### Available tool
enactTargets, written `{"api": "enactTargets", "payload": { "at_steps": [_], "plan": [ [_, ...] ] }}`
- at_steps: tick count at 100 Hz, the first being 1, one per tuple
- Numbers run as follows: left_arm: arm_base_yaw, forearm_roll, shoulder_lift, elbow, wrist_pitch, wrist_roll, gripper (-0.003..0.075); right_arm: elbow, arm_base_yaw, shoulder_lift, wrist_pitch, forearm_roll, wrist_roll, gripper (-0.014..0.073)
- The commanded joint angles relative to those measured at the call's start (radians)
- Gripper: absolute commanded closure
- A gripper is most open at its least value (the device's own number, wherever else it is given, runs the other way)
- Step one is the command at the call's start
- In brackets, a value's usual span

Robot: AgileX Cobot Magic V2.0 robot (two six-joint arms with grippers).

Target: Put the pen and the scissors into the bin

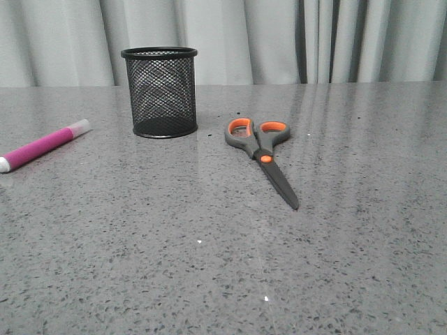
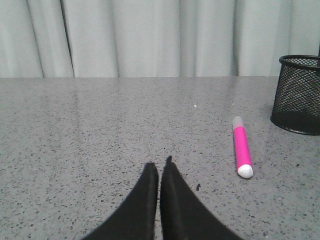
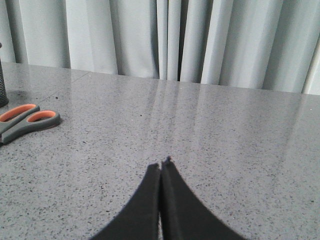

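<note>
The black wire-mesh bin (image 1: 160, 92) stands upright on the grey table, left of centre and toward the back. The magenta pen (image 1: 43, 146) lies flat at the far left; it also shows in the left wrist view (image 2: 241, 150), with the bin (image 2: 298, 95) beyond it. The scissors (image 1: 262, 153) lie closed to the right of the bin, handles toward the back; their handles show in the right wrist view (image 3: 27, 121). My left gripper (image 2: 159, 167) is shut and empty, low over the table and apart from the pen. My right gripper (image 3: 161, 165) is shut and empty, away from the scissors. Neither gripper shows in the front view.
The speckled grey table (image 1: 223, 265) runs back to a pale curtain (image 1: 279, 38) along its far edge.
</note>
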Motion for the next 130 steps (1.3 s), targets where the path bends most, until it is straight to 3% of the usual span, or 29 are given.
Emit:
{"api": "enactTargets", "payload": {
  "at_steps": [1, 29, 54, 62, 87, 112, 130],
  "plan": [
    [0.006, -0.014, -0.032, 0.043, -0.077, -0.008, 0.0739, 0.014, -0.004, -0.02, -0.094, 0.016, -0.005, 0.0662],
    [0.006, -0.242, -0.032, 0.043, -0.079, -0.008, 0.0739, 0.014, -0.004, -0.02, -0.143, 0.174, -0.005, 0.0662],
    [0.006, -0.536, -0.032, 0.043, -0.087, -0.008, 0.0739, 0.014, -0.004, -0.02, -0.168, 0.463, -0.005, 0.0662],
    [0.006, -0.603, -0.032, 0.038, -0.087, -0.008, 0.0739, 0.003, -0.004, -0.02, -0.169, 0.493, -0.005, 0.0662],
    [0.006, -0.548, -0.007, -0.059, -0.039, -0.006, 0.074, -0.143, -0.004, 0.098, -0.011, 0.455, -0.005, 0.0642],
    [0.006, -0.302, 0.258, -0.308, 0.18, 0.007, 0.074, -0.419, -0.004, 0.466, 0.201, 0.356, -0.005, 0.0642],
    [0.006, -0.276, 0.497, -0.53, 0.385, 0.15, 0.0739, -0.618, -0.004, 0.719, 0.377, 0.352, -0.005, 0.0642]
  ]
}}
